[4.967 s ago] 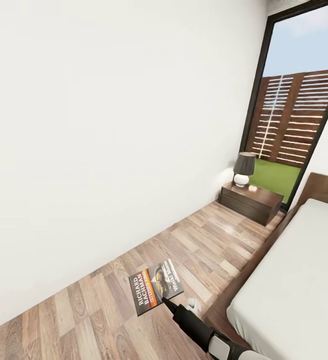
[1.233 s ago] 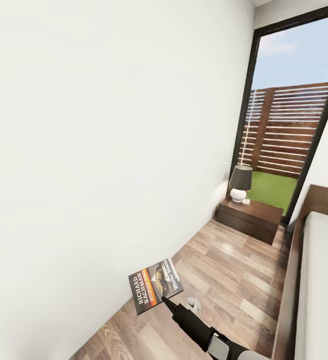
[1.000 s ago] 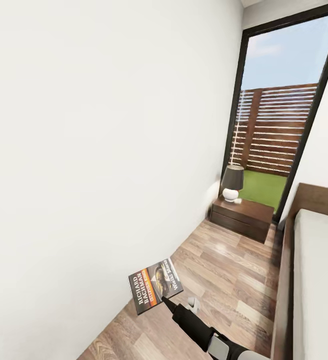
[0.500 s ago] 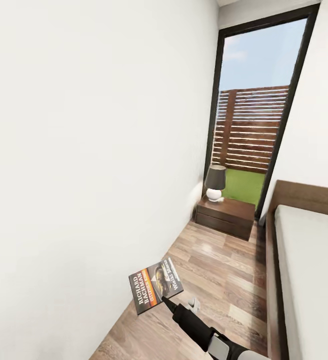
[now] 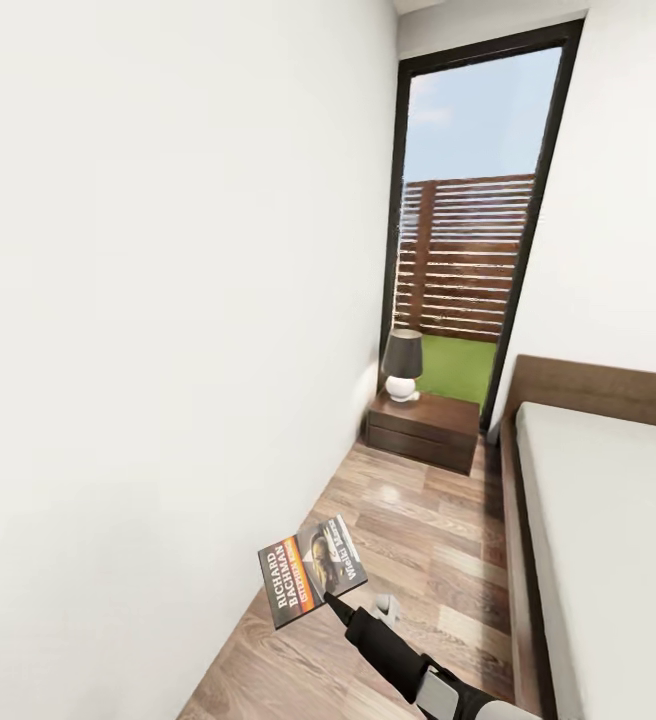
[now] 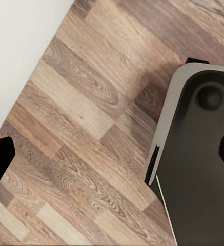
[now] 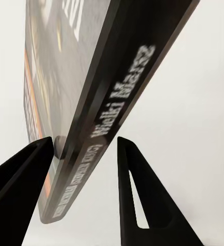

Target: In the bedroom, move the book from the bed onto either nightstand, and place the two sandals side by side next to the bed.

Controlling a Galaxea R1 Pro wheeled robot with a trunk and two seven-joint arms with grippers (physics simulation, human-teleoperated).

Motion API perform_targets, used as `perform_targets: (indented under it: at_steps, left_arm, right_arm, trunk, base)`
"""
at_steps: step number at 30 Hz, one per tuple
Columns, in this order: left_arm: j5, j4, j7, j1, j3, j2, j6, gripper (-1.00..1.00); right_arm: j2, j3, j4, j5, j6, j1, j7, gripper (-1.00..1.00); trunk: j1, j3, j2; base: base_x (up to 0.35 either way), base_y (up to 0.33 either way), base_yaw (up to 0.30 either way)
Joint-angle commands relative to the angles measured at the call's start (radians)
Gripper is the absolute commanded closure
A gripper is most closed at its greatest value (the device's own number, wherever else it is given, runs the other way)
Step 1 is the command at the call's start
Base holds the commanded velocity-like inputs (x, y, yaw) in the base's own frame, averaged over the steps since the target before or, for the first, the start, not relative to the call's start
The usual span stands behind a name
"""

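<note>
Thin paperback book (image 5: 311,571) held up over the wood-plank floor (image 5: 428,530) by the right gripper (image 5: 336,604), fingers clamped near its spine edge. Light and probably bendy, so likely to droop or slip from so small a hold; better pinched close by the spine. Nightstand (image 5: 423,431) with a lamp (image 5: 402,364) well ahead, beside the bed (image 5: 608,520). Left gripper's (image 6: 112,151) fingers spread wide apart, holding nothing.

The book (image 5: 311,571) shows "RICHARD BACHMAN" in white on its cover; its spine (image 7: 112,123) reads "Wielki Marsz"; smaller spine lettering is unreadable.
</note>
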Motion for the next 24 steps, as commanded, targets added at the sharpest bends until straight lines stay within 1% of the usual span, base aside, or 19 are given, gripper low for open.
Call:
perform_targets:
  at_steps: [1, 12, 18, 24]
  left_arm:
    - [-0.010, 0.000, 0.002, 0.000, 0.007, 0.000, -0.004, -1.00]
    - [-0.009, -0.001, 0.002, -0.006, 0.007, 0.001, -0.003, -1.00]
    - [-0.010, -0.001, 0.001, -0.006, 0.007, 0.001, -0.003, -1.00]
    - [-0.011, -0.001, 0.001, -0.006, 0.007, 0.001, -0.002, -1.00]
  right_arm:
    - [0.000, 0.001, 0.001, -0.001, -0.007, 0.000, 0.001, 1.00]
    - [0.000, 0.001, 0.001, -0.001, -0.007, 0.000, 0.001, 1.00]
    - [0.000, 0.001, 0.001, 0.000, -0.007, 0.000, 0.001, 1.00]
    - [0.000, 0.001, 0.001, 0.000, -0.007, 0.000, 0.001, 1.00]
  trunk:
    - [0.000, 0.000, 0.000]
    - [0.000, 0.000, 0.000]
    - [0.000, 0.000, 0.000]
    - [0.000, 0.000, 0.000]
  base:
    - [0.011, 0.003, -0.045]
    - [0.003, 0.001, -0.031]
    - [0.009, 0.007, -0.142]
    - [0.146, 0.099, -0.157]
